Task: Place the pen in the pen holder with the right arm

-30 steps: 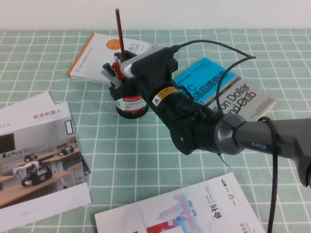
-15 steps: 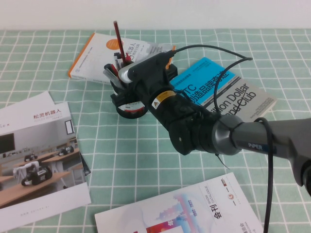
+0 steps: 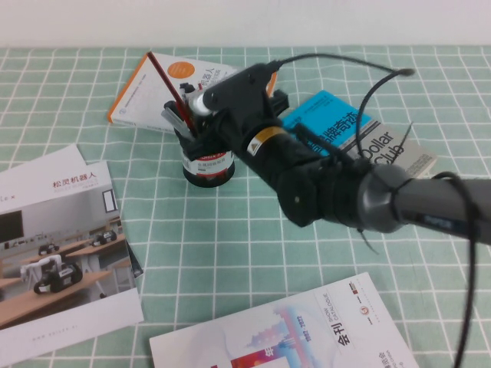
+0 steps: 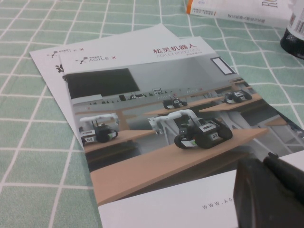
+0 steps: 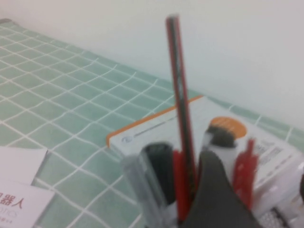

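The pen (image 3: 167,88), a thin dark-red stick, stands in the black mesh pen holder (image 3: 209,165) and leans to the left over its rim. My right gripper (image 3: 201,113) hovers just above the holder's mouth with its jaws apart and nothing between them. In the right wrist view the pen (image 5: 180,104) rises beside one dark finger (image 5: 216,190), apart from the grip. Only a dark part of my left gripper (image 4: 273,194) shows, low over a brochure at the left.
Short red-and-white pens (image 3: 184,107) also stand in the holder. A white-and-orange book (image 3: 153,84) lies behind it and a blue book (image 3: 345,134) to its right. A brochure (image 3: 54,245) lies front left and a magazine (image 3: 307,337) at the front.
The pen went from upright in my right gripper's grip to sunk lower in the holder, leaning left and free. The right gripper shifted slightly down and right.
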{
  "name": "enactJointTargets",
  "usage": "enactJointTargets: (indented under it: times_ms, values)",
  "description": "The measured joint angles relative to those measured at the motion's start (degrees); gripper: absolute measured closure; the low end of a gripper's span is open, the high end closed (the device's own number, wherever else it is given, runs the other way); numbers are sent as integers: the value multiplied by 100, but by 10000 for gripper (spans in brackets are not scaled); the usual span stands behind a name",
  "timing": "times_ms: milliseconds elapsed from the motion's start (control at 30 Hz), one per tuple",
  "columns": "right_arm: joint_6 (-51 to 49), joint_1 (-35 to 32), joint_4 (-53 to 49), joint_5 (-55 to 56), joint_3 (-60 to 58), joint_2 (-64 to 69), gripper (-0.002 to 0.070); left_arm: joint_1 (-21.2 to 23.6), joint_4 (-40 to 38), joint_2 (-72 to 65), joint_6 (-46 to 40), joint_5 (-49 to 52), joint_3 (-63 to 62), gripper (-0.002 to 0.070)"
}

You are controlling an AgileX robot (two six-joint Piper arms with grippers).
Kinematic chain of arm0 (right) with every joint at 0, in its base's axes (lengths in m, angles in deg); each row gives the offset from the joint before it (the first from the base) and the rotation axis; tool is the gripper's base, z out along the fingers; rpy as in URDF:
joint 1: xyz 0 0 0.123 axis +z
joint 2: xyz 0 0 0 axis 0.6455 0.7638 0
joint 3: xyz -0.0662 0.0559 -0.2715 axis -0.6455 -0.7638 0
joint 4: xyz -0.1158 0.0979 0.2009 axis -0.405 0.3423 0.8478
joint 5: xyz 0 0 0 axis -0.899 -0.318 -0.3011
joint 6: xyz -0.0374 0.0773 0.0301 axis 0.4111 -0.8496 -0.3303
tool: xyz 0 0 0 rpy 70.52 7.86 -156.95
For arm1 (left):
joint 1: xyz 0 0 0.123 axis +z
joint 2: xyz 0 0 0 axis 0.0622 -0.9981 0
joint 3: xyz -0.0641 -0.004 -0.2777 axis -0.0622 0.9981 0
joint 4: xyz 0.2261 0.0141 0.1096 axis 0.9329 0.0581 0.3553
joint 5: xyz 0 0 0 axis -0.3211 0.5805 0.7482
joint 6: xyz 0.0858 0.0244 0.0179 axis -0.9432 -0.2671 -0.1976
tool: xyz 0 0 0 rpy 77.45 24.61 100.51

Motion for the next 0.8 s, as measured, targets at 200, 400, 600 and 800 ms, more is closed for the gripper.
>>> enactJointTargets:
  times_ms: [200,400,600,800]
  values:
    - [324,-10,123,-236,-223,-682,385,0,0,0,0,0,0,680]
    - [326,-10,132,-1068,-236,-1247,535,0,0,0,0,0,0,680]
    - [335,-10,132,-2213,-245,-1751,673,0,0,0,0,0,0,680]
    - [335,-10,6,-3846,-365,-2699,692,0,0,0,0,0,0,680]
